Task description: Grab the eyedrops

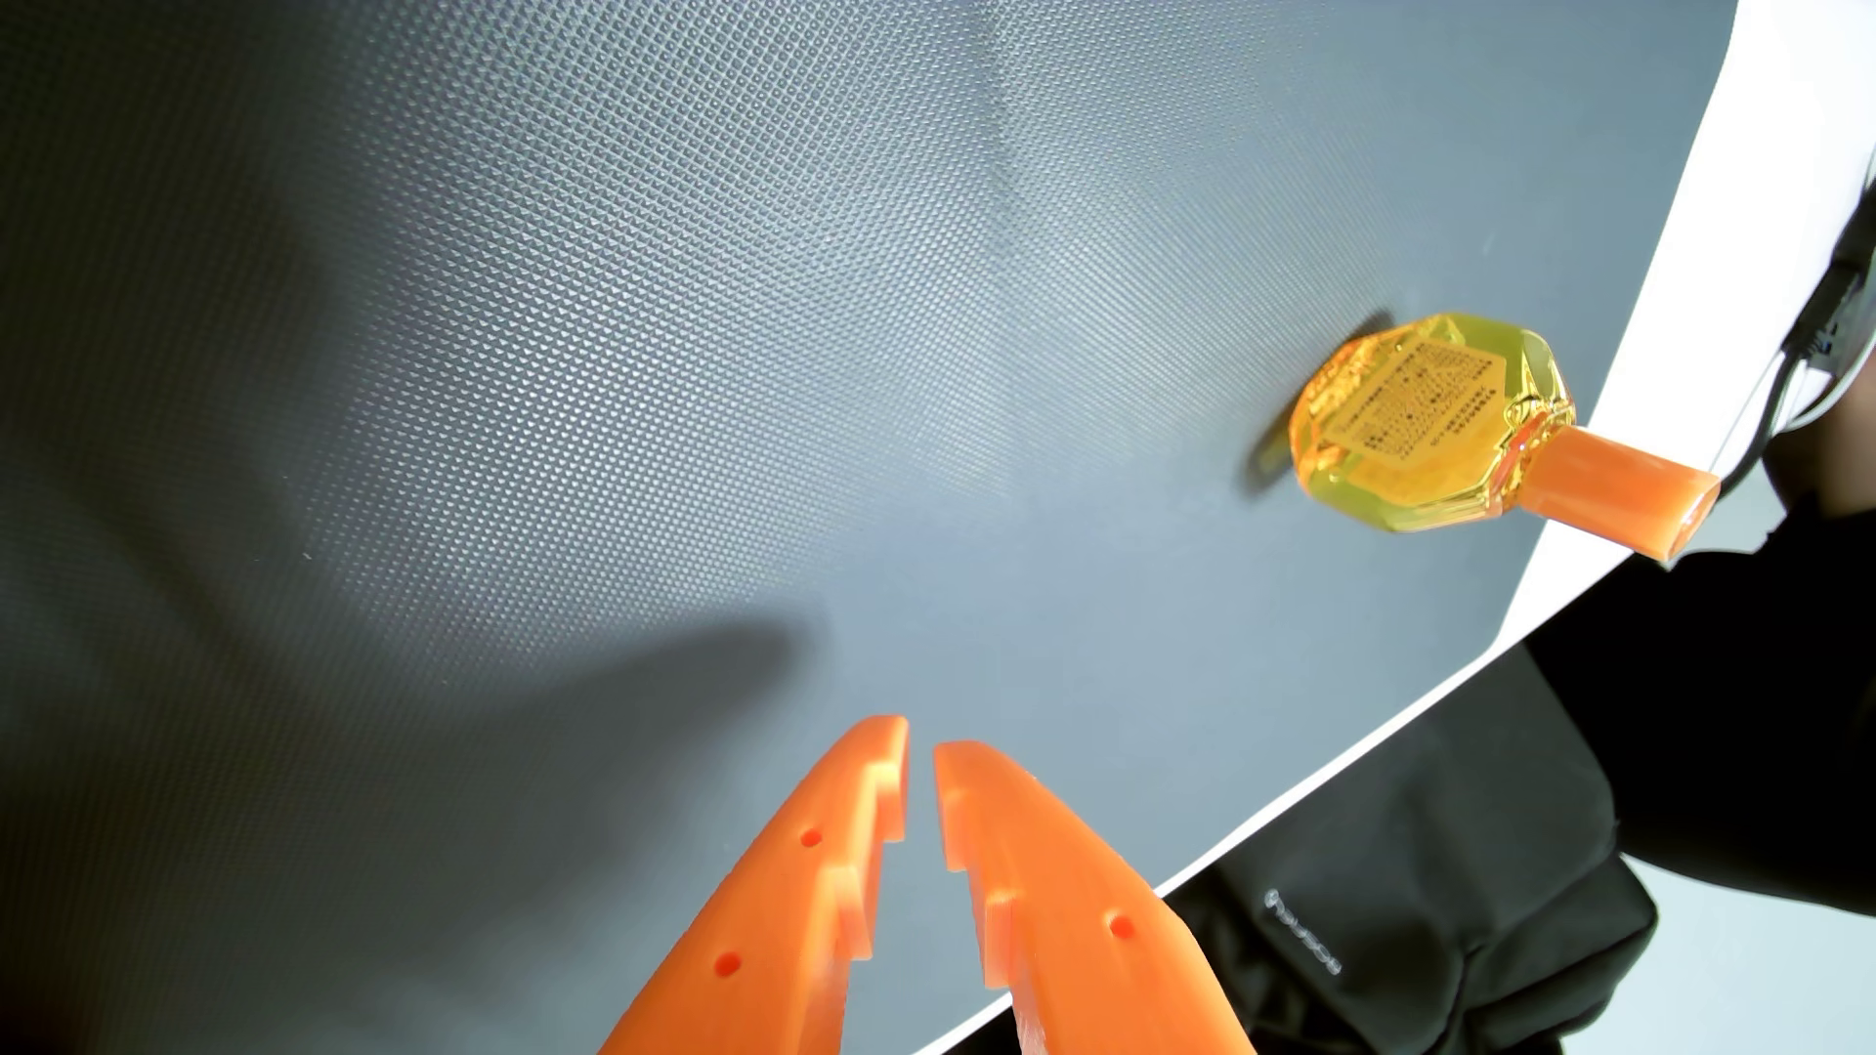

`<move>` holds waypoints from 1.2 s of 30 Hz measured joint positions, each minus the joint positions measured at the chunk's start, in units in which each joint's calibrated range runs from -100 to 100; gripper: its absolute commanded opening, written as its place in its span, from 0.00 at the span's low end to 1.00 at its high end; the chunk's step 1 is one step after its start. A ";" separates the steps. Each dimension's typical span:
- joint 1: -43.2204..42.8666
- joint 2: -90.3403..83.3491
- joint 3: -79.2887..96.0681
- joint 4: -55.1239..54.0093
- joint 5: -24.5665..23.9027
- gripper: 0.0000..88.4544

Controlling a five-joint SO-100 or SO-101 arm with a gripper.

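Eyedrops bottle (pixel 1421 426): stood upright on the grey textured mat (pixel 711 355), far right of the wrist view, close to the mat's edge, cap on top, seen against the white surface (pixel 1726 132) beneath.

Largest first: mat covering most of that surface, dimpled weave, probably grippy enough to keep the bottle from skating when nudged. Beyond the surface's edge, lower right, a black bag (pixel 1421 913).

Then the bottle itself. Looked small and light, a clear faceted body filled with yellow liquid, printed label facing the camera. Judged stiff plastic, smooth and likely slick on the facets, so a pinch on the angled corners could squirt it out sideways. Better taken across the two broad flat faces, or at the neck where body meets cap (a natural waist). Not fragile in any serious way, though the cap might twist under a skewed squeeze.

Long axis ran from the body's rounded base, upper left, to the orange cap (pixel 1624 492), lower right; upright, cap pointing up from the mat.

Larger than the bottle: gripper (pixel 922 746), orange, entering from the bottom edge, tips slightly parted with a narrow gap, nothing held, well apart from the bottle and to its lower left. Would need opening wider before closing across the body.
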 measured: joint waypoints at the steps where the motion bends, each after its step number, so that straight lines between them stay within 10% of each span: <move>1: 0.00 0.00 0.00 0.00 0.00 0.01; 36: -0.07 1.44 -17.79 7.67 -4.87 0.04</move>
